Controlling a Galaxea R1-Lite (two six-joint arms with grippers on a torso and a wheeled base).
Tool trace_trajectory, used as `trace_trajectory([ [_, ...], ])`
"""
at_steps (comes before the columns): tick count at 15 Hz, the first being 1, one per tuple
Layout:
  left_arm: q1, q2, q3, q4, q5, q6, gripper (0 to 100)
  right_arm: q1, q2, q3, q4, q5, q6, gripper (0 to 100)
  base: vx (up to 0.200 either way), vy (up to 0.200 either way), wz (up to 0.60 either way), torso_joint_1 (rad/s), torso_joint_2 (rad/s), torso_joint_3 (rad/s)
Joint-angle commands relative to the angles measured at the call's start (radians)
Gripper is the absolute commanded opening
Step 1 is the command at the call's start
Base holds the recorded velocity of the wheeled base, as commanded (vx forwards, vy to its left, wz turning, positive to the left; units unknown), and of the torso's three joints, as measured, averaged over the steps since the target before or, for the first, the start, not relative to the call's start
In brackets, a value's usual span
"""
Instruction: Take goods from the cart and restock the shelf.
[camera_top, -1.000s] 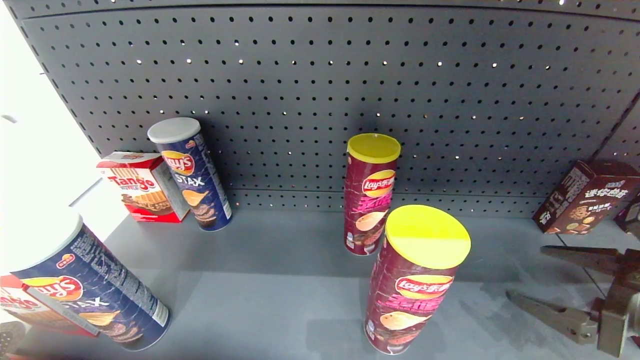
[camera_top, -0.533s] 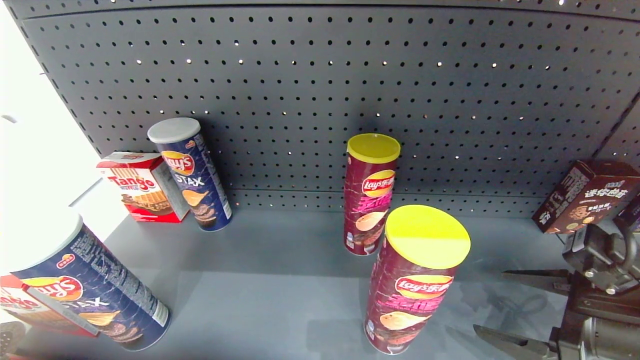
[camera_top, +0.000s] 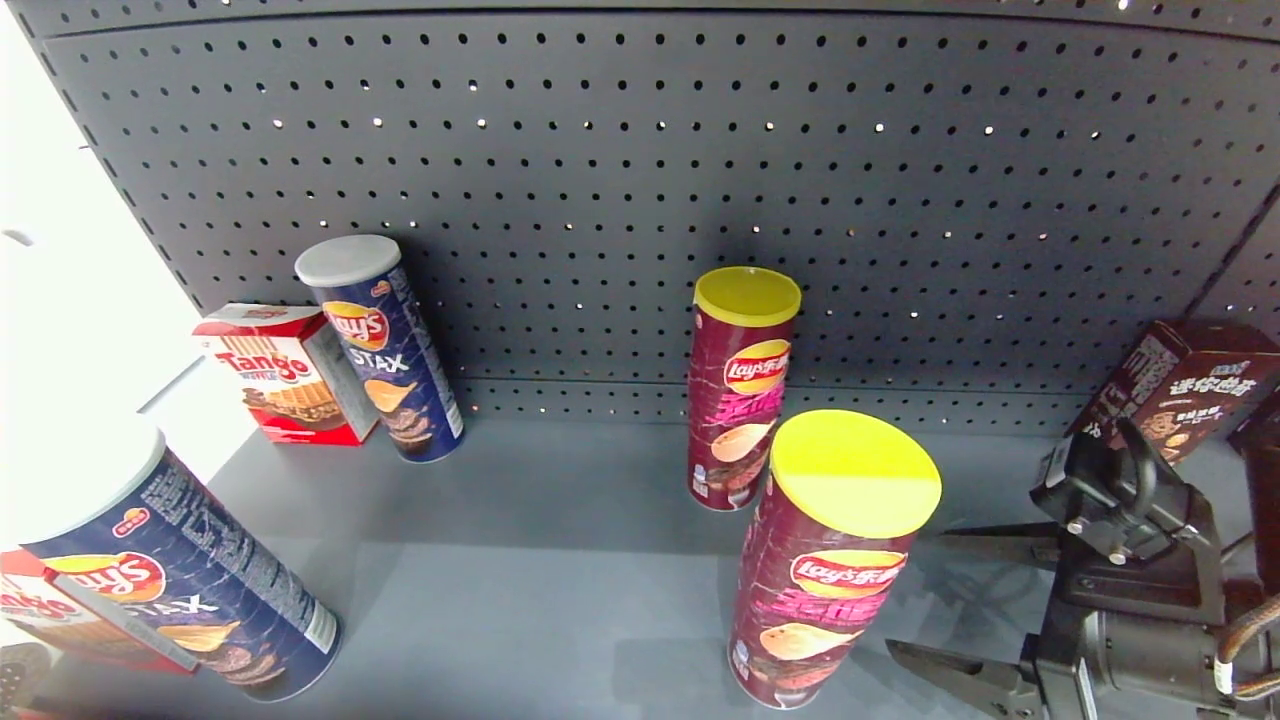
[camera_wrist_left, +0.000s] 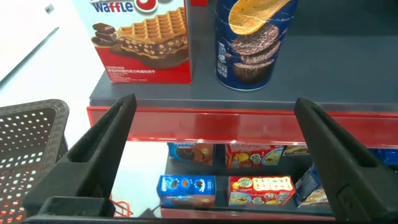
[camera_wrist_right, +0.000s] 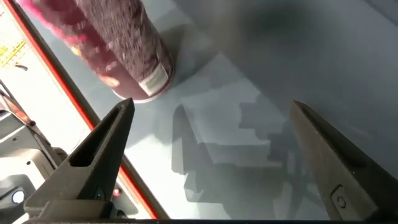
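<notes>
On the shelf (camera_top: 560, 560) in the head view, the front maroon can (camera_top: 820, 580) stands upright, long axis vertical, yellow lid up. The right gripper (camera_top: 922, 596) sits at about 3 o'clock from it, just beside and not touching, fingers spread wide with nothing between them. A second maroon can (camera_top: 742, 400) stands at roughly 11 o'clock from the front one, near the pegboard.

In the left wrist view, the left gripper (camera_wrist_left: 212, 102) is also spread and empty, low by the shelf's red front lip, facing a wafer box (camera_wrist_left: 146, 43) and a blue can (camera_wrist_left: 249, 50). A black mesh basket (camera_wrist_left: 31, 143) sits off to one side, maybe the cart.

In the right wrist view, the right gripper (camera_wrist_right: 211, 104) is splayed over bare shelf, with the maroon can's base just past one fingertip, outside the jaws. My guess is the right arm's closing in on the front maroon can.
</notes>
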Motion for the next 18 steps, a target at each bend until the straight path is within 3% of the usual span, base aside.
trace_trajectory([
  [1, 0.0, 0.002, 0.0, 0.0, 0.0, 0.0, 100, 0.009, 0.034, -0.018, 0.0, 0.002, -0.001, 100, 0.0, 0.0, 0.0, 0.0, 0.0, 0.0],
  [18, 0.0, 0.002, 0.0, 0.0, 0.0, 0.0, 100, 0.043, 0.117, -0.074, -0.02, -0.012, -0.001, 100, 0.0, 0.0, 0.0, 0.0, 0.0, 0.0],
])
